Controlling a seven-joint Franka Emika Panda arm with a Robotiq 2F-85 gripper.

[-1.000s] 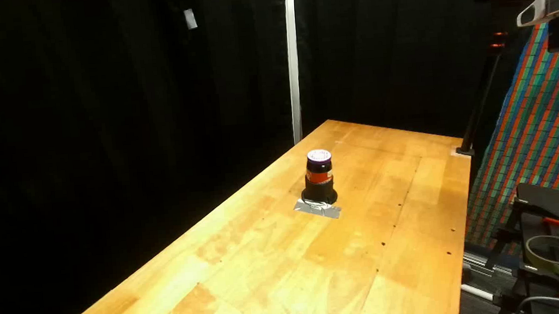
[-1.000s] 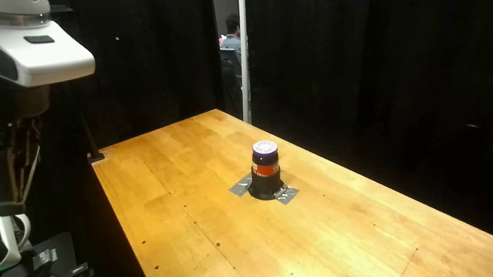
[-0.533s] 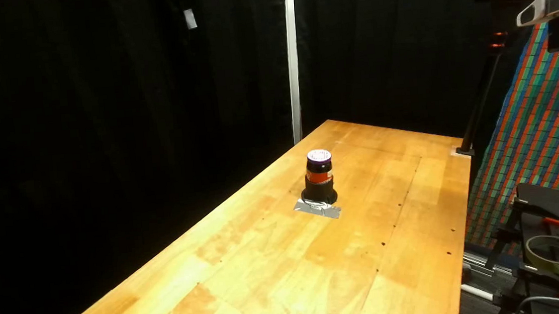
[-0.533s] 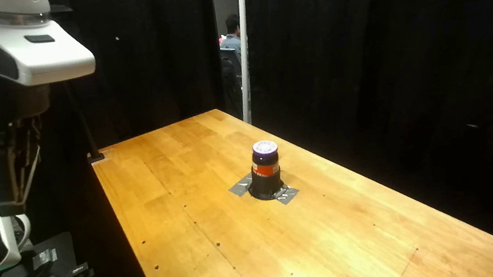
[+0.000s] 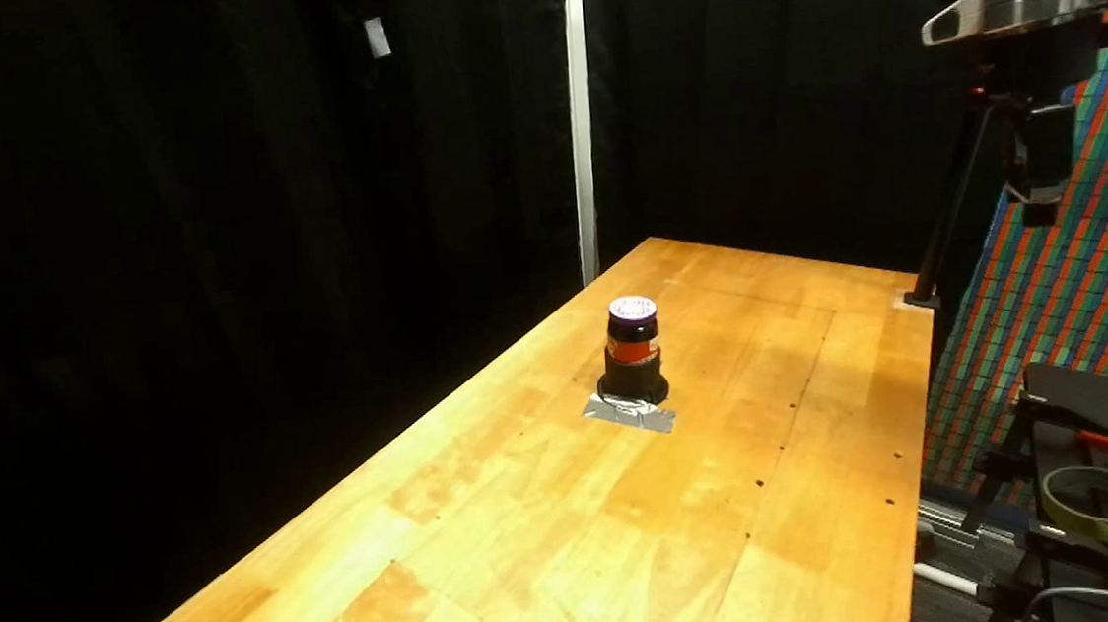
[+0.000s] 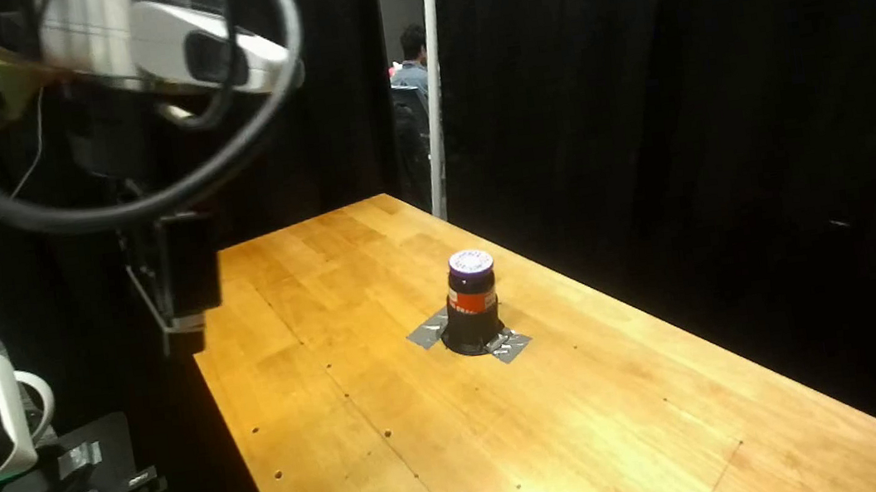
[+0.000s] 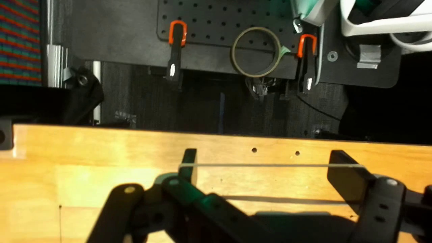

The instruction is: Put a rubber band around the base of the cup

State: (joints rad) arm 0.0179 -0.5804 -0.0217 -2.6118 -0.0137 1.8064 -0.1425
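Observation:
The cup (image 5: 633, 352) is a dark upright cylinder with an orange-red stripe and a white-topped purple lid; it also shows in an exterior view (image 6: 472, 302). Its black base stands on the wooden table (image 5: 553, 548). My gripper (image 7: 262, 166) is open, its two fingers wide apart. A thin pale rubber band (image 7: 263, 165) is stretched around the outside of both fingers, with two strands crossing the gap. In both exterior views the gripper (image 5: 1041, 211) (image 6: 185, 337) hangs above the table's side edge, well apart from the cup. The cup is out of the wrist view.
Grey tape (image 6: 510, 346) lies at the cup's base. A thin dark stand (image 5: 942, 211) rises at the table corner near the arm. Beyond the table edge is a black shelf (image 7: 118, 40) with orange-tipped clamps and a tape roll (image 7: 233, 54). A thick cable (image 6: 149, 204) loops from the arm.
The arm and gripper have swung inward from beyond the table toward its edge, and the wrist has turned. The cup has not moved.

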